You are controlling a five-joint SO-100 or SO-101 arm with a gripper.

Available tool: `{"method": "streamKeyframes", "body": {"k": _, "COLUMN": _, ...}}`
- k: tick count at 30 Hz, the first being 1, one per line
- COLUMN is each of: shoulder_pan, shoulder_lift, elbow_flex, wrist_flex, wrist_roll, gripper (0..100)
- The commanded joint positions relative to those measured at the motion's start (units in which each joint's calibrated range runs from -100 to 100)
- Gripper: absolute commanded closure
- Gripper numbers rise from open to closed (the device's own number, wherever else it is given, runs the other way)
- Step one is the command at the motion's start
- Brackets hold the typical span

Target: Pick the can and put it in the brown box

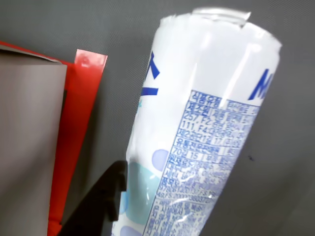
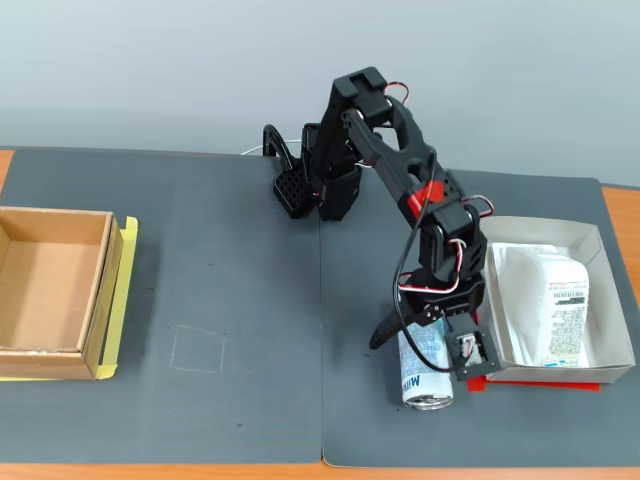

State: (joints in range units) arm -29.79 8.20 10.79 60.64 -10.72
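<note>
The can (image 2: 424,372) is a slim white can with blue print. It shows tilted against the grey mat beside the white tray, its silver end toward the front edge. My gripper (image 2: 425,355) is over it with a jaw on each side, not shut on the can. In the wrist view the can (image 1: 197,137) fills the middle, and one black finger (image 1: 106,196) is beside its left side. Whether the can is off the mat I cannot tell. The brown box (image 2: 52,290) sits at the far left of the table on a yellow sheet, empty.
A white paper tray (image 2: 595,240) with a red base (image 1: 74,132) stands just right of the can and holds a white printed packet (image 2: 550,300). The arm's base (image 2: 320,180) is at the back centre. A faint square outline (image 2: 197,349) is marked on the mat.
</note>
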Motion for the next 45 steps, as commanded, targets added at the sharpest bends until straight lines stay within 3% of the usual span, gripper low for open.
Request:
{"method": "streamKeyframes", "body": {"k": 1, "shoulder_pan": -0.6, "shoulder_lift": 0.9, "elbow_flex": -3.2, "wrist_flex": -0.6, "wrist_roll": -0.3, "gripper": 51}}
{"method": "streamKeyframes", "body": {"k": 42, "shoulder_pan": -1.2, "shoulder_lift": 13.2, "elbow_flex": -5.7, "wrist_flex": -3.0, "wrist_roll": -3.8, "gripper": 51}}
{"method": "streamKeyframes", "body": {"k": 45, "shoulder_pan": -1.2, "shoulder_lift": 13.2, "elbow_flex": -5.6, "wrist_flex": -3.0, "wrist_roll": -3.8, "gripper": 58}}
